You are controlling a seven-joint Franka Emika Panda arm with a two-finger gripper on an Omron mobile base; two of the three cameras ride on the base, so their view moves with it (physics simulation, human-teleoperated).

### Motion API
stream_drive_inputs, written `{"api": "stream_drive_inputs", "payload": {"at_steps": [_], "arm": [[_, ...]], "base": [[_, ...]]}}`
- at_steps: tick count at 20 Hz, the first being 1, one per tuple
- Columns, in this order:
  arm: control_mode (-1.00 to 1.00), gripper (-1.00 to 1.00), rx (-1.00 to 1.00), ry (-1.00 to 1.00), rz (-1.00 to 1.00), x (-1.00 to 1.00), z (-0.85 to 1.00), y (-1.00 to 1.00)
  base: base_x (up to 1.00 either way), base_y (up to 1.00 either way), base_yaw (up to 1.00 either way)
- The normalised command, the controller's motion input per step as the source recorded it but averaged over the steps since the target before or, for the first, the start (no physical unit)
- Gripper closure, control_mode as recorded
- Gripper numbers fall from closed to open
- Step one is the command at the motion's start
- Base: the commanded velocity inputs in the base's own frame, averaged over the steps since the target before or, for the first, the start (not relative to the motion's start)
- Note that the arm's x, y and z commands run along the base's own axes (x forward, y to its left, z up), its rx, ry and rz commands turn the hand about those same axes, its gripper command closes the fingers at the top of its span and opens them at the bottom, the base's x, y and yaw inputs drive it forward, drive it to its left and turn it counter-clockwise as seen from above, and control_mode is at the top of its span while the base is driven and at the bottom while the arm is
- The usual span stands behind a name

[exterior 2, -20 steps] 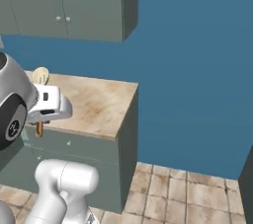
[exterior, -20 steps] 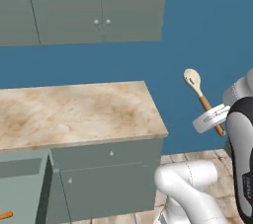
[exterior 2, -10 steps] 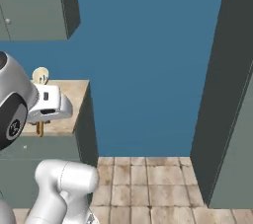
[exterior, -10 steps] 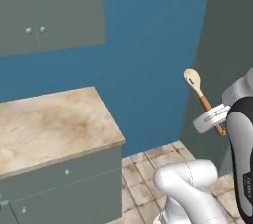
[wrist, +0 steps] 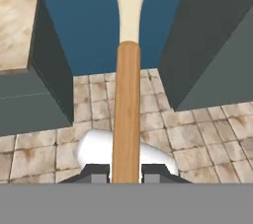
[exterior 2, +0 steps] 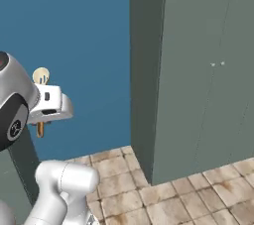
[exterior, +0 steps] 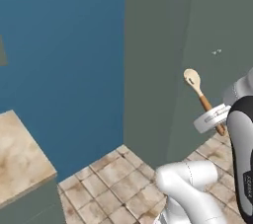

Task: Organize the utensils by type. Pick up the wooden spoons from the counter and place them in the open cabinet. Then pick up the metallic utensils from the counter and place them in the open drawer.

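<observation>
My gripper (exterior: 213,119) is shut on one wooden spoon (exterior: 193,81), held upright with its pale bowl on top and the orange-brown handle running down through the jaws. From the right base the same spoon (exterior 2: 40,77) pokes up behind the gripper (exterior 2: 49,106). In the hand view the handle (wrist: 126,119) rises between the fingertips (wrist: 97,172), bowl at the top edge. A corner of the counter (exterior: 17,156) lies at the far left, and again in the hand view (wrist: 17,25). The open cabinet, the drawer and the metallic utensils are out of view.
A tall grey-green closed unit (exterior: 197,30) with two small knobs (exterior 2: 217,64) stands ahead against the blue wall (exterior: 64,60). Beige tiled floor (exterior 2: 163,194) lies below. The counter's grey-green side (wrist: 52,85) drops to the floor at left.
The whole scene has swept left as the base turned right: the counter and upper doors slid out, the tall unit came in. The spoon stays gripped in the same pose.
</observation>
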Motion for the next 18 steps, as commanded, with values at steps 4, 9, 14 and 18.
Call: {"api": "stream_drive_inputs", "payload": {"at_steps": [4, 9, 14, 18], "arm": [[1.0, 1.0, 0.0, 0.0, 0.0, 0.0, 0.0, 0.0], [1.0, 1.0, 0.0, 0.0, 0.0, 0.0, 0.0, 0.0], [1.0, 1.0, 0.0, 0.0, 0.0, 0.0, 0.0, 0.0], [1.0, 1.0, 0.0, 0.0, 0.0, 0.0, 0.0, 0.0]], "base": [[0.0, -0.76, -0.57], [-0.01, -0.78, -0.56], [0.02, -0.7, -0.51], [0.25, -0.47, -0.49]]}}
